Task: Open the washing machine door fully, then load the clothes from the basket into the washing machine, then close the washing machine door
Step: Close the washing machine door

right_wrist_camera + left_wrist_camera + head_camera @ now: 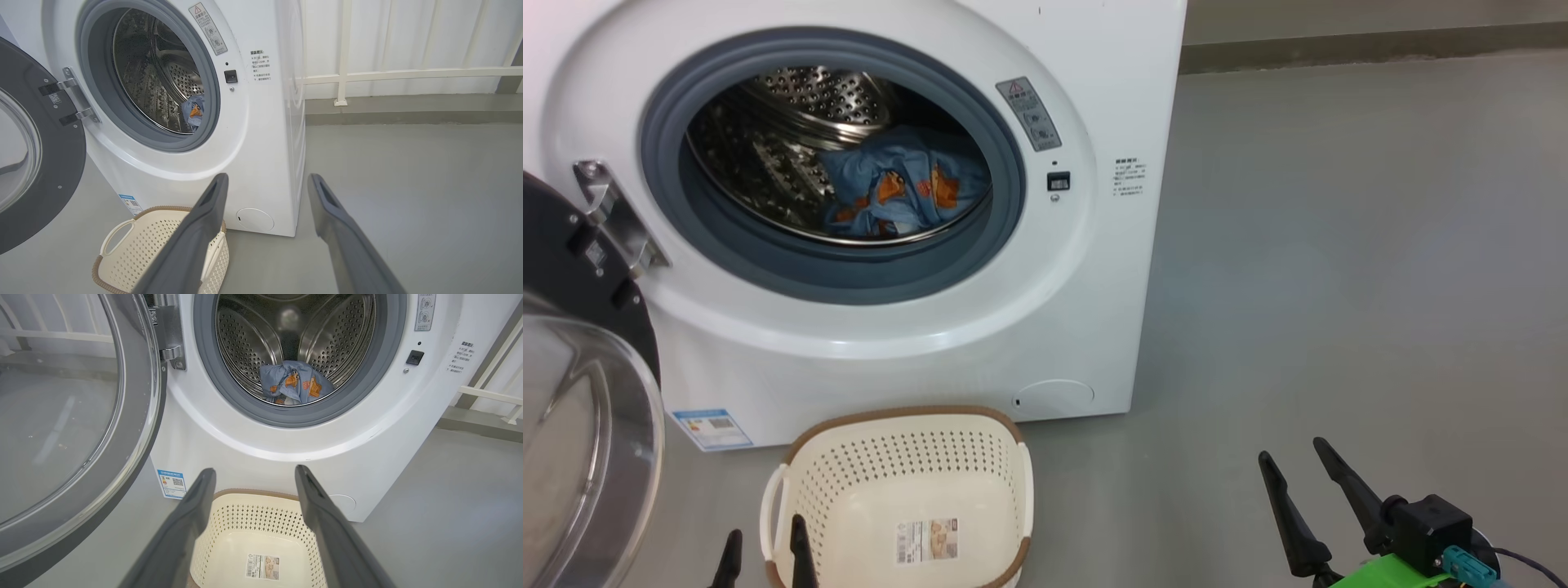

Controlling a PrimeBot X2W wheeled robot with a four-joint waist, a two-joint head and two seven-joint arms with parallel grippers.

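Note:
The washing machine (980, 327) has its door (580, 408) swung wide open to the left, glass bowl facing out. The blue printed clothes (894, 192) lie inside the steel drum, also clothes (294, 381) and clothes (193, 111). The cream basket (849, 490) sits on the floor before the machine with only a label in it; basket (229, 547), basket (135, 249). My left gripper (765, 543) is open at the basket's near left rim, holding nothing. My right gripper (1294, 453) stands open over bare floor to the right.
Grey floor (1339, 245) stretches to the right of the machine. A white railing (388, 75) and a low kerb run along the back wall. The open door (61, 428) takes up the space at the left.

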